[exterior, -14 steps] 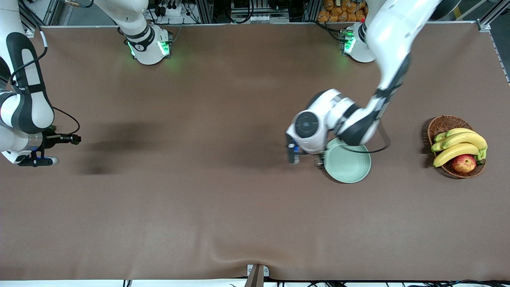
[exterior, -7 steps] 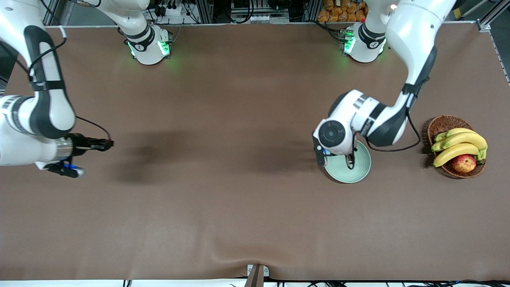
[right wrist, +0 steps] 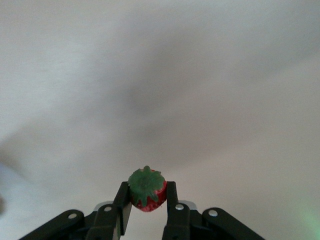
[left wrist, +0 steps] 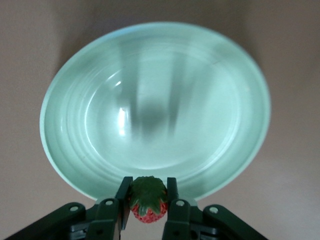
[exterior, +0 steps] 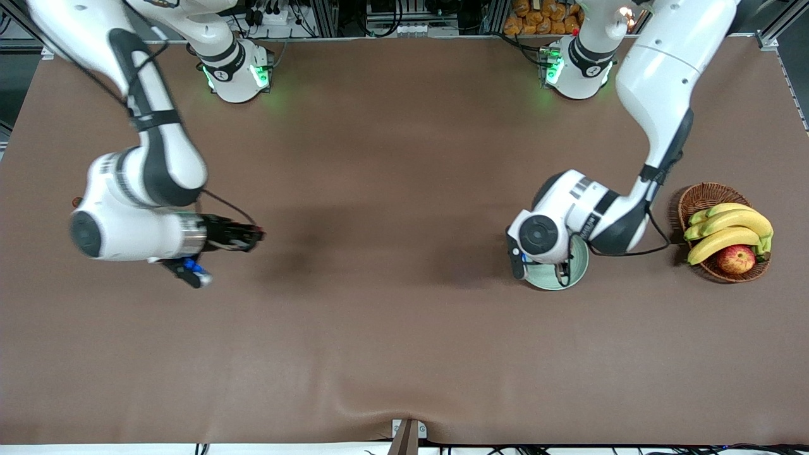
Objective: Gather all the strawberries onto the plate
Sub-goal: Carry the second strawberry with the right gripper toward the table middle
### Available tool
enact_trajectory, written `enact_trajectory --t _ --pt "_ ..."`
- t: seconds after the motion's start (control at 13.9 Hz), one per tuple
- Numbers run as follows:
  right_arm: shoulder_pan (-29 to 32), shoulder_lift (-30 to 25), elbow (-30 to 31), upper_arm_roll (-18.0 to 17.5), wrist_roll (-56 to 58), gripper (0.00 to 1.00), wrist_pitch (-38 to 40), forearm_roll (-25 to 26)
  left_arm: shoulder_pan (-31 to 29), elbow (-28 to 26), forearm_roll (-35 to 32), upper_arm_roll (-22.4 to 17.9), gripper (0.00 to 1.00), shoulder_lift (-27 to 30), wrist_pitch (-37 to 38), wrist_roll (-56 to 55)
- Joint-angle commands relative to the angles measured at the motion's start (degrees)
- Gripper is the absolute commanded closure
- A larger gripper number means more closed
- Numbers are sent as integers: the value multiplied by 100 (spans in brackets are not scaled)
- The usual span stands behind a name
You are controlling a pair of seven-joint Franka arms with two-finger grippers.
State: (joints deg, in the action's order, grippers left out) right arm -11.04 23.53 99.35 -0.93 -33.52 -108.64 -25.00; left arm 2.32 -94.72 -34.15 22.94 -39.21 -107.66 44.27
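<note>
The pale mint-green plate (exterior: 576, 270) lies on the brown table toward the left arm's end, mostly covered by the left hand. It fills the left wrist view (left wrist: 155, 100) and nothing lies in it. My left gripper (exterior: 540, 268) hangs over the plate's edge, shut on a strawberry (left wrist: 148, 199) with its green top up. My right gripper (exterior: 189, 273) is over bare table toward the right arm's end, shut on a second strawberry (right wrist: 146, 190). A third strawberry shows partly on the table beside the right arm.
A brown wicker basket (exterior: 701, 196) with bananas (exterior: 727, 230) and a red-yellow apple (exterior: 736, 258) stands beside the plate at the left arm's end of the table. A metal bracket (exterior: 407, 436) sits at the table's near edge.
My left gripper has moved from beside the plate to over it. My right arm has swung from the table's end toward the middle with its strawberry.
</note>
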Motion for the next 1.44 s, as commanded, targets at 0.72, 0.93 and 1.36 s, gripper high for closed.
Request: enact_trajectory --t 0.72,0.93,1.36 --pt "-2586 1838 -1136 84 -3089 100 -3372 -1464 -302 -398 -716 53 55 -43 -660 100" --pt "-3008 2181 -1155 84 -3467 99 -4269 -1481 -302 -389 -848 53 49 -8 -660 117" --pt "-3624 2867 -1830 84 -4303 74 -5009 -1473 -689 -170 -647 123 0 343 -581 837"
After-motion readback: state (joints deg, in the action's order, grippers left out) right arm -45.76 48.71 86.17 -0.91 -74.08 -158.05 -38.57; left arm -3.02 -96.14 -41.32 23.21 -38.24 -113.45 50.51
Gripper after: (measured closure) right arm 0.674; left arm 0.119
